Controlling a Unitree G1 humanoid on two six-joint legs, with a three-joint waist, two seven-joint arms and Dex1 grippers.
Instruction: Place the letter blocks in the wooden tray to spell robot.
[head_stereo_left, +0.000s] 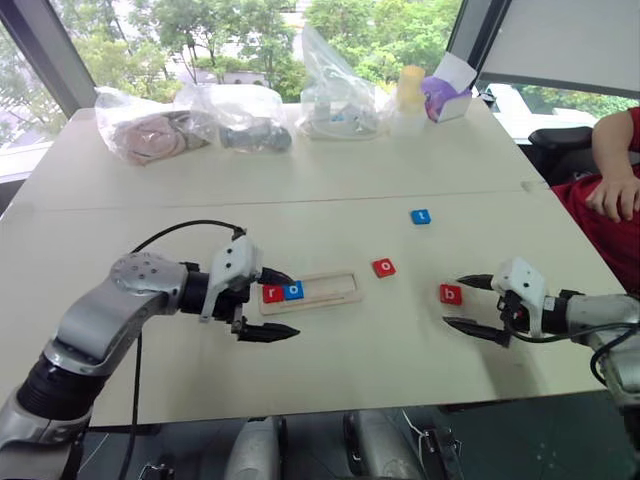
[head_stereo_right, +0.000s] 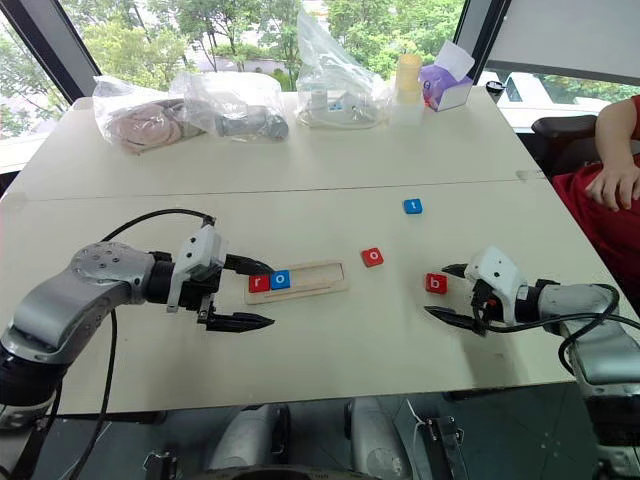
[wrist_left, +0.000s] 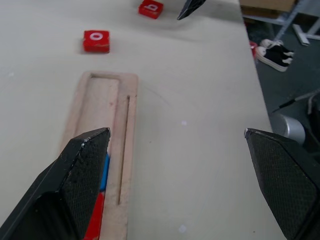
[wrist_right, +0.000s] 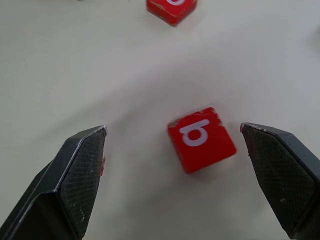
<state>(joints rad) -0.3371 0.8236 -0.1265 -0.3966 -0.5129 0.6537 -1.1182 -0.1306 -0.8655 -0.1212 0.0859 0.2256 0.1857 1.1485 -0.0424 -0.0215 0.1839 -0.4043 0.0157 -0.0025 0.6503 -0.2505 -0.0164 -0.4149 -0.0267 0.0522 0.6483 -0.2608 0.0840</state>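
White "r" on red tile, "o" on red tile, "b" on red tile.

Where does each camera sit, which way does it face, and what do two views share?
Head views: from the head, down over the table; both arms show, left gripper by the wooden tray, right gripper by the red b block.
Left wrist view: along open fingers over the tray.
Right wrist view: along open fingers at the b block.
Shared: the b block and the red o block.
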